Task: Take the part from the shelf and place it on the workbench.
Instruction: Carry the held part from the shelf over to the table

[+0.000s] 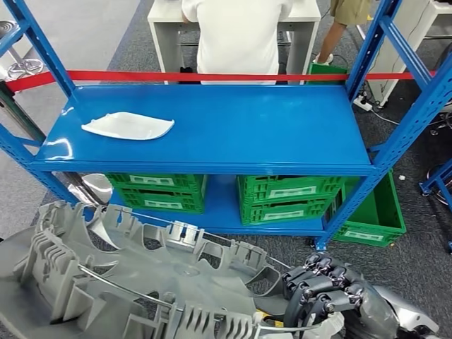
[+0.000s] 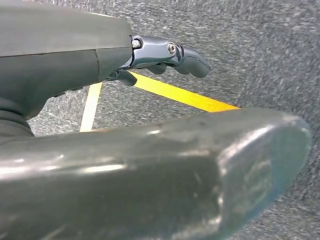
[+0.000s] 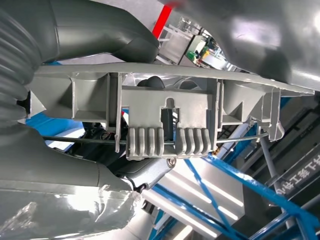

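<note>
Part: we carry the large grey ribbed plastic moulding (image 1: 122, 289), at 7 o'clock; stiff, light, awkwardly long.
Right hand (image 1: 325, 293): fingers (image 1: 314, 272) curled around its edge.
Left hand (image 2: 166, 52): fingers extended, nothing held.

Right hand (image 1: 325, 289): low at the right in the head view, dark fingers (image 1: 320, 268) curled over the edge of the grey part (image 1: 133, 282), gripping it.
Right thumb (image 3: 94, 25): lying along the part's ribbed edge (seen from the wrist).
Left hand (image 2: 166, 52): hanging, fingers extended together, holding nothing.
</note>
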{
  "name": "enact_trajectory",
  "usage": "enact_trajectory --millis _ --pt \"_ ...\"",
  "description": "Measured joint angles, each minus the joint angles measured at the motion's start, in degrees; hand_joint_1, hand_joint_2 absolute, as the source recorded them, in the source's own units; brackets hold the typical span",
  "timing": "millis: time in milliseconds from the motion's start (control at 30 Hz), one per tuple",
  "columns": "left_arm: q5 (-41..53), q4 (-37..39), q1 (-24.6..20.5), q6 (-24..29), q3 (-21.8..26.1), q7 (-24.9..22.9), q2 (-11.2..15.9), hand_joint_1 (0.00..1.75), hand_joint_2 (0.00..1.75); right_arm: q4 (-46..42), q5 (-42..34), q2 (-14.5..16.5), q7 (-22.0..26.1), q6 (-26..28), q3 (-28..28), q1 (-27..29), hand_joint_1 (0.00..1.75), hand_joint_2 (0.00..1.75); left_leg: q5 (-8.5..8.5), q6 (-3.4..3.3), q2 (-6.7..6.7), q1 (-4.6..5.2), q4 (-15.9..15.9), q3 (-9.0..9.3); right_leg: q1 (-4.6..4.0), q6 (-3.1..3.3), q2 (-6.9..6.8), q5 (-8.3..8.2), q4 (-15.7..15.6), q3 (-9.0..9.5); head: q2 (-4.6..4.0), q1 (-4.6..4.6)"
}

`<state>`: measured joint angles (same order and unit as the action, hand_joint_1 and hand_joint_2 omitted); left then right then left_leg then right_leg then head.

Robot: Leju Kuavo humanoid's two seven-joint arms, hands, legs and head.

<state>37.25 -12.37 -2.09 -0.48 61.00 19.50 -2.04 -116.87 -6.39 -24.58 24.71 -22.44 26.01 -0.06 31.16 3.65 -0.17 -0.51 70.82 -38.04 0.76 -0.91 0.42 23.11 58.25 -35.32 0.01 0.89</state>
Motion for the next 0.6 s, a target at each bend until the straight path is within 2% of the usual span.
enact_trajectory --millis 67,100,133,167,233,267,300,333,400,433,467,500,533,600 --pt "0.1 0.0 -0.2 -0.3 0.0 0.2 0.2 0.0 0.0 0.0 -0.2 -0.3 0.0 -0.3 0.0 -0.9 1.75 1.75 -2.24 -0.02 -0.01 -0.12 -7.7 5.75 0.04 -0.51 0.06 -0.98 0.1 -1.04 0.0 -0.05" --pt "0.1 0.0 -0.3 -0.4 0.0 0.3 0.2 0.0 0.0 0.0 -0.3 -0.6 0.1 -0.4 0.0 -1.4 1.75 1.75 -2.67 -0.34 -0.14 -0.11 -11.2 8.14 0.0 -0.84 0.07 -1.45 0.2 -1.37 0.01 -0.03" --pt "0.1 0.0 -0.4 -0.5 0.0 0.4 0.3 0.0 0.0 0.0 -0.4 -0.9 0.2 -0.6 0.0 -1.8 1.75 1.75 -2.65 -0.74 -0.27 -0.08 -13.5 9.6 -0.08 -1.2 0.08 -1.89 0.2 -1.56 0.01 -0.05" --pt "0.2 0.0 -0.4 -0.5 0.0 0.5 0.3 0.0 0.0 0.0 -0.4 -1.2 0.4 -0.7 0.0 -2.2 1.75 1.75 -2.55 -1.28 -0.4 0.03 -14.5 10.02 -0.11 -1.56 0.08 -2.35 0.1 -1.67 0.02 -0.03" --pt "0.3 0.0 -0.4 -0.4 0.0 0.6 0.3 0.0 0.0 0.0 -0.4 -1.9 1.1 -0.8 -0.1 -2.8 1.75 1.75 -3.18 -2.45 -0.38 0.11 -14.5 9.36 0.02 -2.28 0.08 -2.94 -0.1 -1.78 0.02 -0.03" --pt "0.5 0.0 -0.4 -0.3 0.0 0.6 0.3 0.0 0.0 0.0 -0.3 -2.3 1.5 -0.8 -0.1 -2.9 1.75 1.75 -3.64 -2.99 -0.26 0.1 -14.5 8.98 0.09 -2.57 0.06 -2.22 0.4 -2.11 0.02 0.03" --pt "0.7 0.0 -0.4 -0.2 0.0 0.6 0.3 0.0 0.0 0.0 -0.2 -2.7 2.0 -0.7 -0.3 -2.9 1.75 1.75 -4.2 -3.48 -0.14 0.06 -14.6 8.51 0.12 -2.8 0.03 -0.45 2.0 -2.76 0.02 0.1" --pt "0.9 0.0 -0.3 -0.1 0.0 0.6 0.3 0.0 0.0 0.0 -0.1 -3.3 2.5 -0.5 -0.5 -2.8 1.75 1.75 -4.8 -3.81 -0.05 0.05 -14.7 7.9 0.14 -2.95 0.0 2.22 4.9 -3.8 0.02 0.22" --pt "1.3 0.0 -0.2 0.1 0.0 0.6 0.4 0.0 0.0 0.0 0.1 -4.2 3.4 -0.1 -1.1 -2.4 1.75 1.75 -6.03 -4.15 0.01 0.24 -14.6 6.37 0.08 -3.13 -0.03 7.55 12.9 -6.03 0.02 0.33" --pt "1.5 0.0 -0.2 0.0 0.0 0.6 0.4 0.0 0.0 0.0 0.1 -4.7 3.7 0.0 -1.4 -2.1 1.75 1.75 -6.64 -4.23 0.11 0.36 -14.5 5.56 0.03 -3.11 -0.03 8.73 15.9 -6.45 0.02 0.34" --pt "1.7 0.0 -0.1 -0.1 0.0 0.6 0.4 0.0 0.0 -0.1 -0.1 -5.1 3.9 0.1 -1.7 -1.8 1.75 1.75 -7.22 -4.27 0.27 0.49 -14.5 4.78 -0.04 -3.02 -0.03 8.63 16.9 -5.91 0.02 0.33" --pt "1.9 0.0 -0.1 -0.2 0.0 0.7 0.3 0.0 0.0 -0.2 -0.2 -5.4 4.0 0.1 -2.0 -1.4 1.75 1.75 -7.75 -4.28 0.46 0.59 -14.5 4.08 -0.16 -2.83 -0.1 7.53 15.7 -4.21 0.02 0.34" --pt "2.1 0.0 -0.1 -0.3 0.0 0.7 0.2 0.0 0.0 -0.3 -0.3 -5.7 4.1 0.0 -2.3 -1.2 1.75 1.75 -8.26 -4.22 0.68 0.66 -14.4 3.48 -0.31 -2.59 -0.39 6.12 12.6 -1.43 0.02 0.33" --pt "2.4 0.0 -0.1 -0.5 0.0 0.8 0.0 0.0 0.0 -0.7 -0.5 -6.4 4.1 0.0 -2.8 -0.9 1.75 1.75 -9.12 -3.87 1.08 0.84 -14.3 2.76 -0.81 -2.02 -2.11 5.25 4.0 4.85 0.02 0.29"
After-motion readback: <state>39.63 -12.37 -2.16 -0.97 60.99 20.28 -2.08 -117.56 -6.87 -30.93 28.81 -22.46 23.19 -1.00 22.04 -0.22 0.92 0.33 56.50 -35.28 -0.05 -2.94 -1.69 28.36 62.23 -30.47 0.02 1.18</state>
